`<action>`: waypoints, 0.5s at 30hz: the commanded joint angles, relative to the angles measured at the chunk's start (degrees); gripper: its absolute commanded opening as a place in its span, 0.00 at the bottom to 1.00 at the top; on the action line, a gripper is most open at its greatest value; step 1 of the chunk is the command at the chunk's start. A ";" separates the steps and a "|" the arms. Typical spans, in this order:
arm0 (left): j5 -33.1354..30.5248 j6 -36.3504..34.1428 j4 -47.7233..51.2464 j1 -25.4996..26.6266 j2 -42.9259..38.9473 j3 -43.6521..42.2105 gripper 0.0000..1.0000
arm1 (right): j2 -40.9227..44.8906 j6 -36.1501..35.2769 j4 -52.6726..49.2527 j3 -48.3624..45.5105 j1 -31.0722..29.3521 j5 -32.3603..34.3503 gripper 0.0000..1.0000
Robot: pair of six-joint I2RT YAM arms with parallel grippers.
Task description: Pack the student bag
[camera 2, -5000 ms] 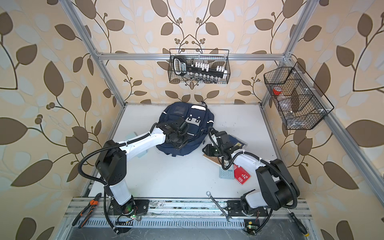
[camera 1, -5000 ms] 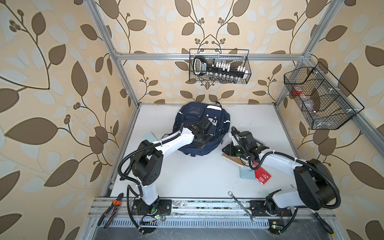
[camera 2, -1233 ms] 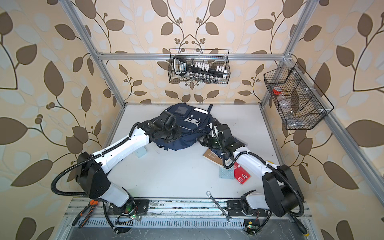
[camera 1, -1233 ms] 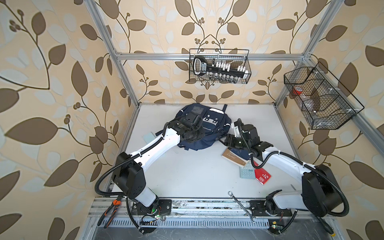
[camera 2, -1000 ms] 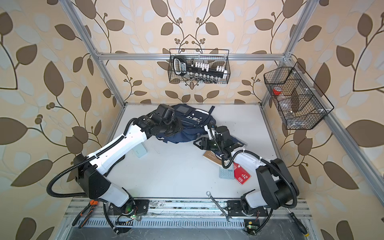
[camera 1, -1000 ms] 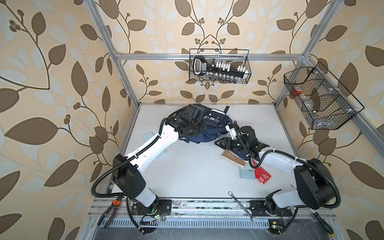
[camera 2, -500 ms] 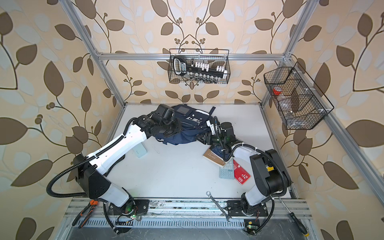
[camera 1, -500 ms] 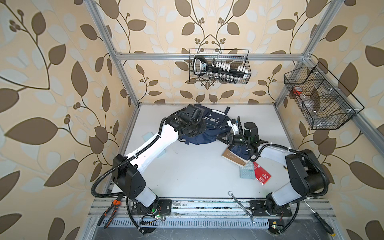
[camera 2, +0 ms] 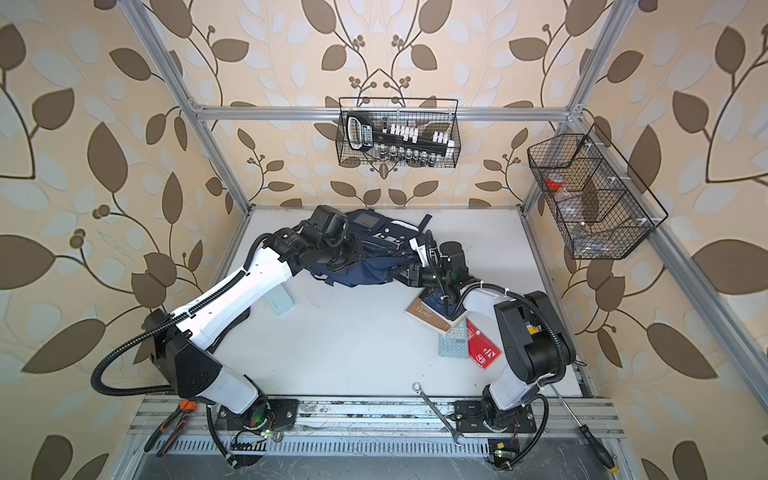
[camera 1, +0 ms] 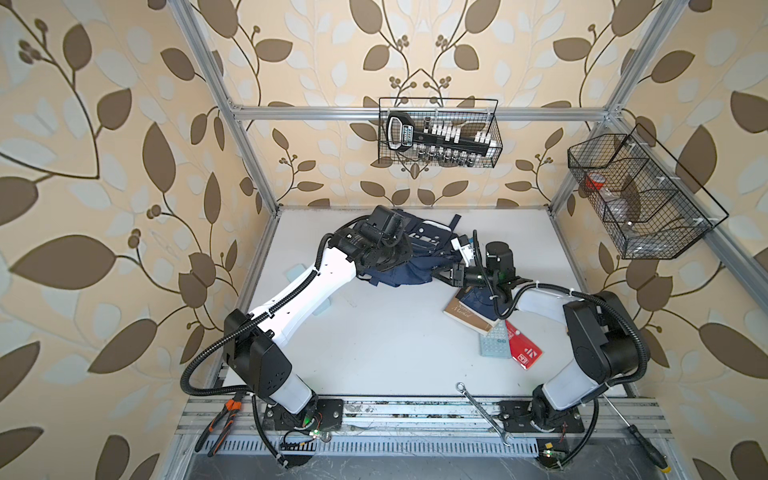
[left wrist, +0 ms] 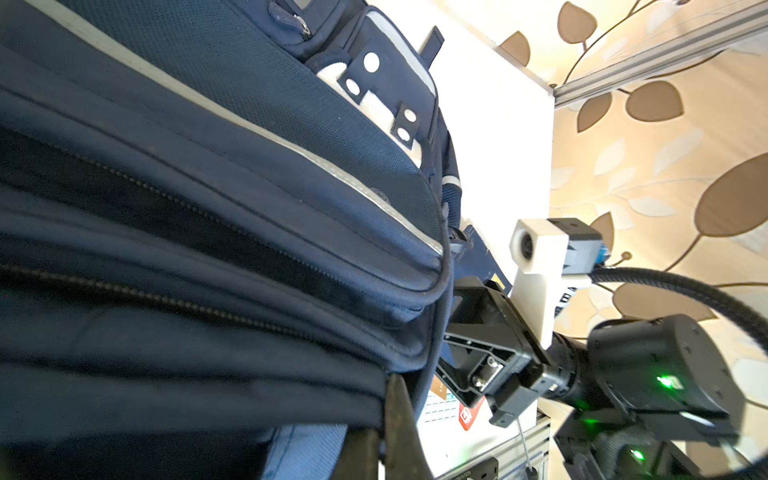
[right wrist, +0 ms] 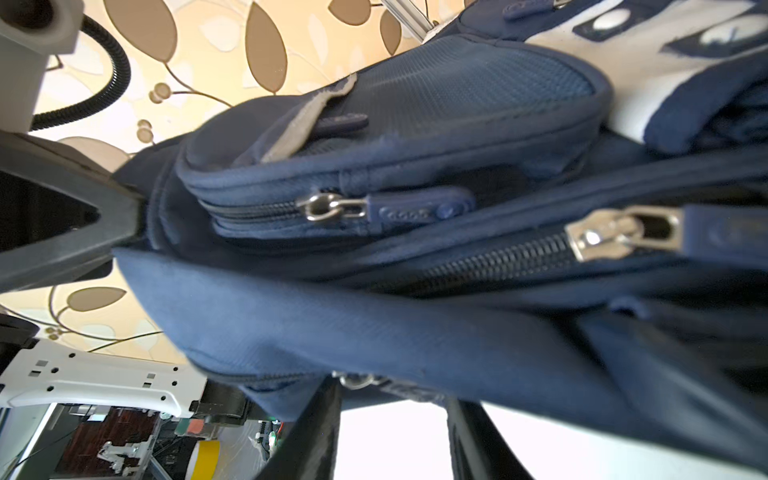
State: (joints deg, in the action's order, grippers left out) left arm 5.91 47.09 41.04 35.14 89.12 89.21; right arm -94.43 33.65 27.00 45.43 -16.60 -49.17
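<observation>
Backpack [camera 1: 409, 272] x1; L gripper [left wrist: 380, 436] pinching it, R gripper [right wrist: 392, 397] at edge.

- Book [camera 2: 428, 313], right of centre on the worktop [camera 2: 353, 353] in a top view: tan cover, two lines of slanted script. Lower word may be "Manual", not certain.
- Red packet [camera 2: 482, 347], lower right of the book: white square logo, no letters legible.
- Label on black handle [camera 2: 362, 134] in wire basket [camera 2: 455, 124], top centre: print too small.
- Zip pull [right wrist: 415, 212] on bag [right wrist: 457, 104], centre of right wrist view: raised lettering, blurred.
</observation>
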 commanded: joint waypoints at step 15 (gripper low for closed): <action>2.87 0.81 -2.54 -0.11 -0.57 7.20 0.00 | -4.73 1.26 6.84 4.44 0.36 -3.91 0.34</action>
State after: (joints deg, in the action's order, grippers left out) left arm 5.87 48.14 42.26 34.76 89.65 92.82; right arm -98.15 35.38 30.85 47.79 -16.08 -51.44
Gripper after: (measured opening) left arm 0.047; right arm 0.343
